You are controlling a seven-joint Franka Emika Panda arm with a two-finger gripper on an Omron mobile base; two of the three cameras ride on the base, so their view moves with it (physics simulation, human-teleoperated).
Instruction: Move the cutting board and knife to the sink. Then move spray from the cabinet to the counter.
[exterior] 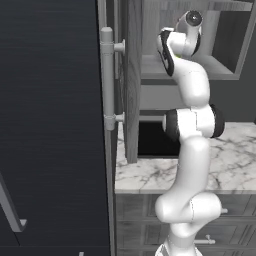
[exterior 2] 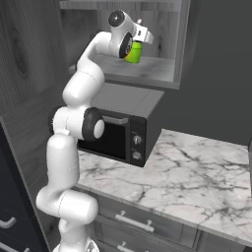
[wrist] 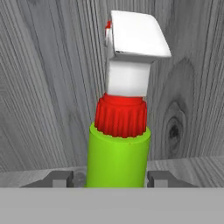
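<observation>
No legible text, label or no. anywhere; microwave (exterior 2: 125, 130) knobs unmarked; spray (wrist: 118, 153) plain

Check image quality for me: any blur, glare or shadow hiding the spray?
Hand view: spray sharp, evenly lit, no glare, base cropped. Right base view: spray partly behind the hand, niche shaded yet readable. Left base view: soft, fridge very dark.

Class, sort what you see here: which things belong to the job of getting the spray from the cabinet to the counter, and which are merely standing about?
Belonging to the job:
- spray, upright in the niche, between the fingertips
- cabinet
- counter
- gripper

Merely standing about:
- microwave, on the counter under the niche
- fridge
- drawers
</observation>
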